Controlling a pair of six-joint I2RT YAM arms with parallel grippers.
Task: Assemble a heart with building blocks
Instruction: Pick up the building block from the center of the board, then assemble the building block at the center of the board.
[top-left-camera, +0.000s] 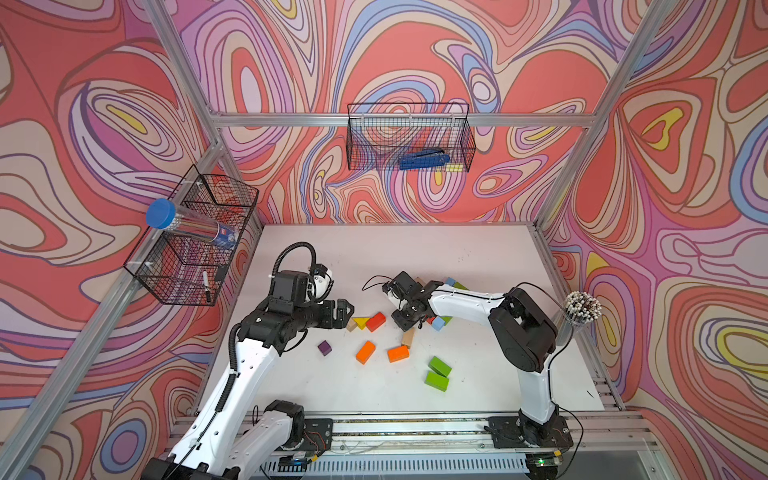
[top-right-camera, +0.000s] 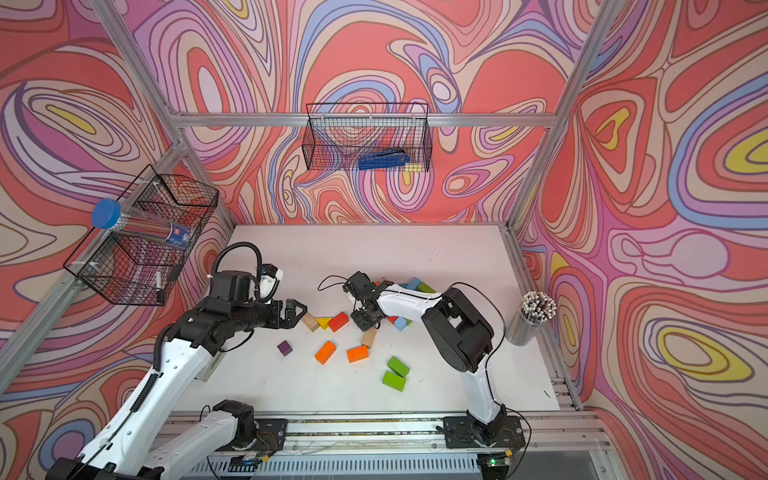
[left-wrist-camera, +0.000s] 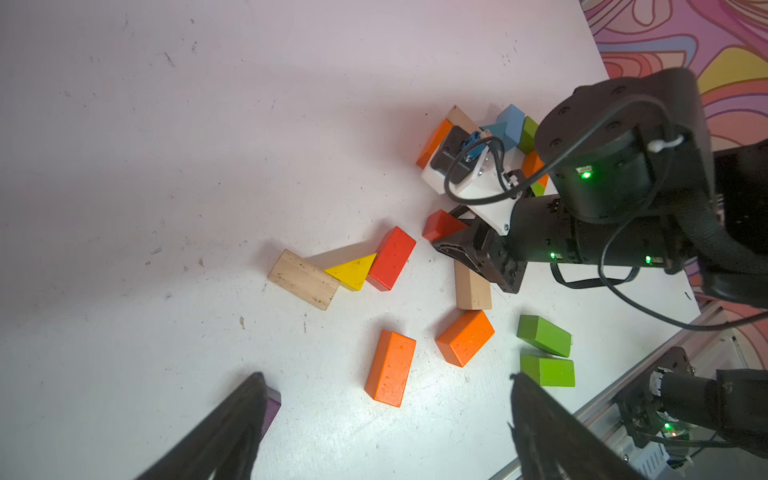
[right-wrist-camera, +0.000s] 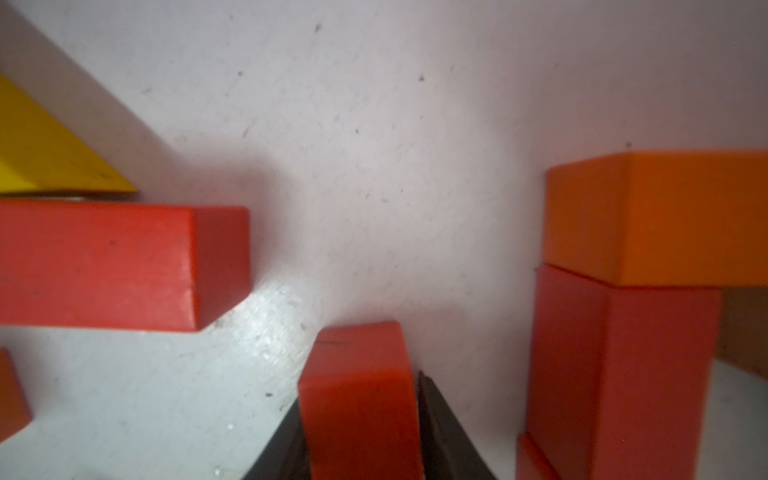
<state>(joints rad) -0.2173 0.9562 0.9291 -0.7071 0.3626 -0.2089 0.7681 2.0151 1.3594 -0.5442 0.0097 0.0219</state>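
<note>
The right gripper pinched a smooth-painted red block between its jaws, just past the red brick touching the triangular yellow wedge. The left gripper stood wide open, near that wedge's other side.

Left claw spread, right claw pinched.

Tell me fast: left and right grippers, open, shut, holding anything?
Left gripper: open, holding nothing.
Right gripper: closed on a red block.
</note>
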